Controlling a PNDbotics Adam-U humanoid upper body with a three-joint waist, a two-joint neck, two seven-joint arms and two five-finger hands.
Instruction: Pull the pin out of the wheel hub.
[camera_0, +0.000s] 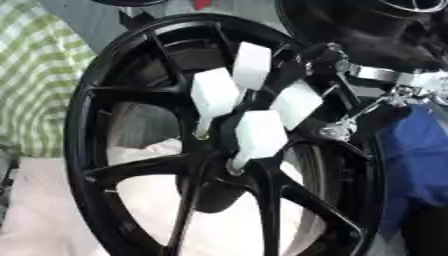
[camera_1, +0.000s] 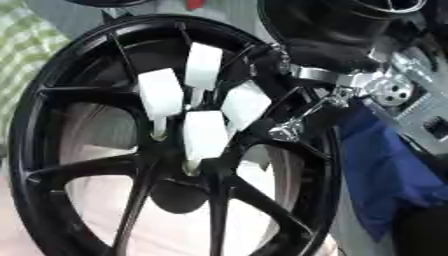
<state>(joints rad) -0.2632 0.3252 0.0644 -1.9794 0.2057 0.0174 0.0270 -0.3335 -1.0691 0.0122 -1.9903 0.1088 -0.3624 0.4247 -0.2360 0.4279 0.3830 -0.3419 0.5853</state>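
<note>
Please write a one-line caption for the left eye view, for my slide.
Four white pins stand in the black wheel hub; the robot's right arm reaches in from the upper right.

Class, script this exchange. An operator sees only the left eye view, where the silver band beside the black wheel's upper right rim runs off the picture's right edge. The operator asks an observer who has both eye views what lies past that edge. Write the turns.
Operator: What follows the silver band past my right edge?
Observer: A round silver joint with small dark holes in its face.
Operator: Is there anything beyond that joint?
Observer: Yes, a grey panel with a dark slot in it. It sits at the right edge of the right eye view, above the blue cloth.
</note>
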